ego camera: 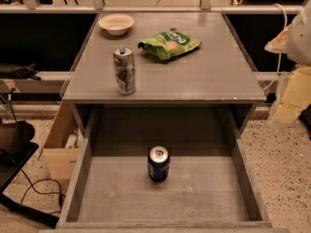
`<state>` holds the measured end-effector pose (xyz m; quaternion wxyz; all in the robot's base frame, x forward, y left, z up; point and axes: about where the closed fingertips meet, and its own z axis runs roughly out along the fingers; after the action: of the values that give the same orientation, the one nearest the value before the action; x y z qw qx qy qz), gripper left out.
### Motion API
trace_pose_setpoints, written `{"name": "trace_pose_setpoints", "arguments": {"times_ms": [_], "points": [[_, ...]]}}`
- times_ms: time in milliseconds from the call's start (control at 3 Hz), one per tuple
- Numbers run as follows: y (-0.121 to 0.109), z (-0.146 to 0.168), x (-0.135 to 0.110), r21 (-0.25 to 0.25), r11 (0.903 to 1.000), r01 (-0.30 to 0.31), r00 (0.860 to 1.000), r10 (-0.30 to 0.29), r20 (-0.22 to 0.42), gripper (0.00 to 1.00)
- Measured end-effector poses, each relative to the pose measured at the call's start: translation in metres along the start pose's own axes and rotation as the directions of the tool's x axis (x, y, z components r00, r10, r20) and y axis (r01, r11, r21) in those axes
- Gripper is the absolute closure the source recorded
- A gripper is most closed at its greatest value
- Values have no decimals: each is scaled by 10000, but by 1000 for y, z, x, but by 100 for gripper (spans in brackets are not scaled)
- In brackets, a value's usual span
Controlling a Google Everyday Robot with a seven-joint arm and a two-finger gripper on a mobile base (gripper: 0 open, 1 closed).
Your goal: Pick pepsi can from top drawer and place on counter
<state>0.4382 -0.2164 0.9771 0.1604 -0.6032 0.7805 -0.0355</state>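
The pepsi can, short and dark blue with a silver top, stands upright in the middle of the open top drawer, toward its back. The drawer is pulled out below the front edge of the grey counter. My gripper shows as a pale yellowish shape at the right edge of the view. It hangs beside the counter's right front corner, up and to the right of the pepsi can and well apart from it. It holds nothing that I can see.
On the counter stand a taller silver-grey can near the front left, a green chip bag and a white bowl at the back. A cardboard box and cables lie on the floor at left.
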Motion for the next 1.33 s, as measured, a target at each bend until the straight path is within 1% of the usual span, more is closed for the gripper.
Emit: {"name": "trace_pose_setpoints", "arguments": {"times_ms": [333, 667, 1000, 1333], "points": [[0, 0, 0, 0, 10000, 0, 10000, 0, 0, 0], [4, 29, -3, -323, 9994, -109, 9973, 132, 724, 0], [28, 112, 3, -1372, 9901, -303, 9672, 636, 2458, 0], [53, 174, -6, -1852, 9821, -347, 8922, 1140, 4371, 0]]}}
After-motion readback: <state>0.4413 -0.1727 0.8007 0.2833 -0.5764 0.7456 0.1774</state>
